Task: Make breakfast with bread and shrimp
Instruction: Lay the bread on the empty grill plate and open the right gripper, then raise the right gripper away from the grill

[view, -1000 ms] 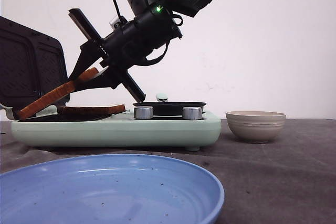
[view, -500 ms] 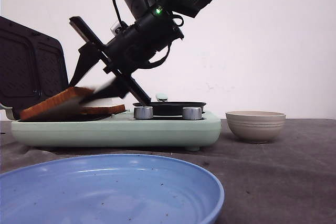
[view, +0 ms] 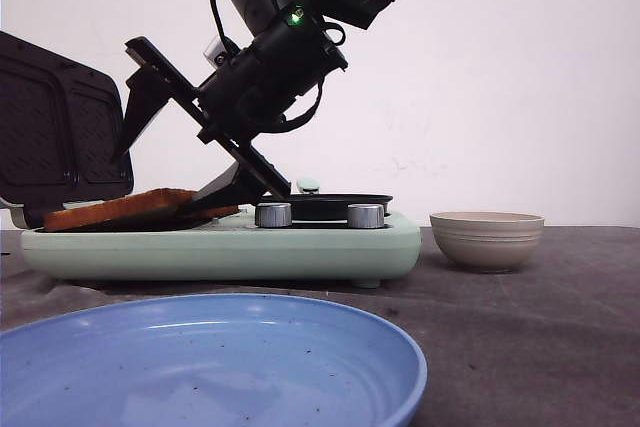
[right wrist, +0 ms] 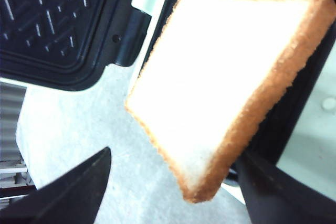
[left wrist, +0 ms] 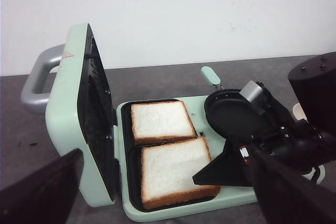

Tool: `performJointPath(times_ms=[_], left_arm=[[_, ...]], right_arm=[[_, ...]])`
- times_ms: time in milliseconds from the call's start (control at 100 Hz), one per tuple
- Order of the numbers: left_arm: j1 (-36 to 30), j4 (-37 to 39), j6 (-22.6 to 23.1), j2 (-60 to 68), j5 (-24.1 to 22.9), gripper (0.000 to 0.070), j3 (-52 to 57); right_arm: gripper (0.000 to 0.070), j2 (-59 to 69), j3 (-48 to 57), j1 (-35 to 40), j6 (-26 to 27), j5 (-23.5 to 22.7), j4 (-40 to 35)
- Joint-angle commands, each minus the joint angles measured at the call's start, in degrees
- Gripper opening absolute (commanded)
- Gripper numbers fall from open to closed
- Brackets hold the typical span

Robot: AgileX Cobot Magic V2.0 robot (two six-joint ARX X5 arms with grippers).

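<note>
Over the sandwich maker, we note our right gripper has released: jaws spread. Second bread slice, held tilted a second ago, still lies tilted beside first slice. Both loaded.

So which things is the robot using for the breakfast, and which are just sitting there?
For the job:
- two bread slices
- green sandwich maker, lid up
- small black pan
- right gripper, open over the bread

Just lying about:
- blue plate
- beige bowl
</note>
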Motion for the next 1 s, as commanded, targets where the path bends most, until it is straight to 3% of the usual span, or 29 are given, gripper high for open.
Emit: performJointPath(times_ms=[0, 480, 830, 990], left_arm=[[0.0, 0.5, -0.1, 0.1, -0.1, 0.0556, 0.2], [0.0, 0.5, -0.1, 0.1, -0.6, 0.0556, 0.2], [0.0, 0.3, -0.1, 0.1, -1.4, 0.0556, 0.2], [0.0, 0.3, 0.0, 0.1, -1.4, 0.0556, 0.2]], right_arm=[[0.0487, 1.4, 1.8, 0.2, -1.7, 0.0, -0.6], [0.0487, 1.2, 9.6, -0.8, -8.7, 1.0, -10.0], [0.0486, -7.2, 11.1, -4.0, -23.1, 12.1, -20.5], [0.0486, -11.8, 11.1, -6.4, -29.2, 12.7, -25.0]])
